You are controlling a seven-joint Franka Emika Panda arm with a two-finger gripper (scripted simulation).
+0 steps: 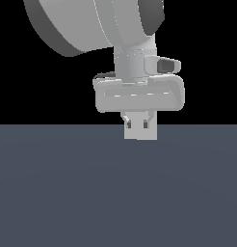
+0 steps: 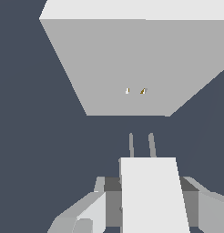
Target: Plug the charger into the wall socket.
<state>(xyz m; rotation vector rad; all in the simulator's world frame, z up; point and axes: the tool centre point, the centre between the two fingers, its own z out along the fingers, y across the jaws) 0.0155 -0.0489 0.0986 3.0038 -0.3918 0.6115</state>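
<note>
Now we hold charger (image 2: pixel 152 195) clamped in jaws, gripper (image 1: pixel 138 126) low over tabletop (image 1: pixel 67 193), prongs (image 2: pixel 141 145) facing wall socket (image 2: pixel 132 63) just ahead, apart; we judge: line prongs with two holes (image 2: pixel 135 91), keep level, push straight, slow

Ext view: wall socket partly hidden, gripper (image 1: pixel 138 121) fingertips in view; wrist view: wall socket (image 2: pixel 132 59) top edge cropped, its two dots too small to tell, charger (image 2: pixel 152 195) rear cut off.
</note>
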